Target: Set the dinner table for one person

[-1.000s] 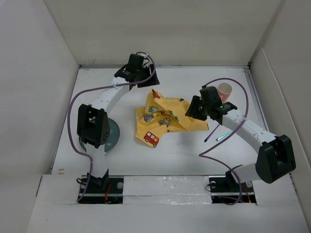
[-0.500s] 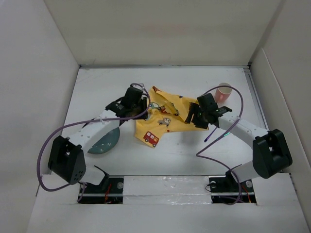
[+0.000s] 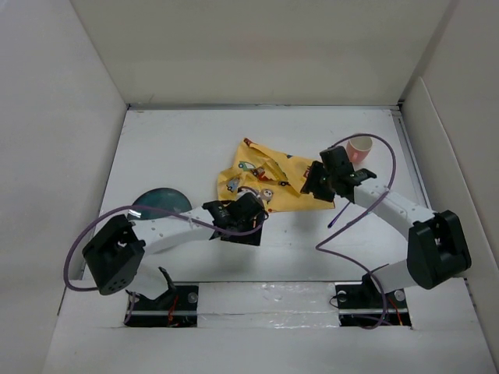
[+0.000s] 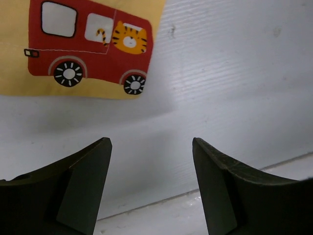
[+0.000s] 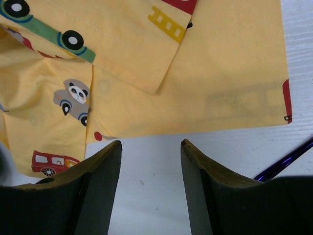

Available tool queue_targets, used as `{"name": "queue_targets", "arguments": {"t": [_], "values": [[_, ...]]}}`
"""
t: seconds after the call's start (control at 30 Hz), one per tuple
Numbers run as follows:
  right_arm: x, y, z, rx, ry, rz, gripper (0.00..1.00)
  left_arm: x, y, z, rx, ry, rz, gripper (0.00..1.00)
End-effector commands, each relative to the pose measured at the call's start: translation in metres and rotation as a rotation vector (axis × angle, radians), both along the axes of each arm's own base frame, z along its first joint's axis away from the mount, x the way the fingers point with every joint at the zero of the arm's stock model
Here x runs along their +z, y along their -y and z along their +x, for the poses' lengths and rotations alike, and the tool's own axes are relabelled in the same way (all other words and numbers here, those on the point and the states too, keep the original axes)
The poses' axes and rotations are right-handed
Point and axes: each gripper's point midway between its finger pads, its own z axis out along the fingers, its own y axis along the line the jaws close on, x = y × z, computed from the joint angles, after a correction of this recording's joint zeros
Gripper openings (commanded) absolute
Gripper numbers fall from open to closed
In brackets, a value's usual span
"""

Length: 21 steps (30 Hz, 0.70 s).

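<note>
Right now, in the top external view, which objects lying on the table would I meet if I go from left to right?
teal plate → yellow car-print placemat → pink cup

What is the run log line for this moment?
left gripper: open, empty, over dinner table by placemat corner | right gripper: open, empty, at placemat edge | placemat: crumpled

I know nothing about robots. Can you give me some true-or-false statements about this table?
1. The yellow cloth lies fully spread out. False: it is folded over itself.
2. The left gripper is open and holds nothing. True.
3. The pink cup stands on the cloth. False: it is on the bare table, off the cloth.
4. A red truck with a tiger inside is printed on the cloth. True.
</note>
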Motion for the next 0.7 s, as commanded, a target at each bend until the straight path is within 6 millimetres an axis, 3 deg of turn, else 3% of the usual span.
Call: {"name": "queue_targets", "arguments": {"t": [0.0, 0.27, 0.4, 0.43, 0.53, 0.67], "values": [[0.023, -0.002, 0.005, 0.003, 0.076, 0.044, 0.58, -0.018, -0.002, 0.012, 0.072, 0.016, 0.027, 0.64], [0.033, 0.008, -0.008, -0.014, 0.099, 0.048, 0.59, -0.042, -0.006, 0.033, 0.077, 0.073, 0.154, 0.57], [0.037, 0.012, -0.013, -0.016, 0.108, 0.047, 0.59, -0.053, -0.012, 0.043, 0.084, 0.099, 0.23, 0.41], [0.039, 0.015, -0.013, -0.024, 0.114, 0.05, 0.59, -0.053, -0.013, 0.045, 0.084, 0.105, 0.238, 0.25], [0.038, 0.016, -0.016, -0.024, 0.112, 0.049, 0.59, -0.044, -0.015, 0.056, 0.09, 0.142, 0.266, 0.0], [0.035, 0.016, -0.019, -0.019, 0.108, 0.051, 0.59, -0.01, -0.03, 0.087, 0.147, 0.226, 0.295, 0.0]]}}
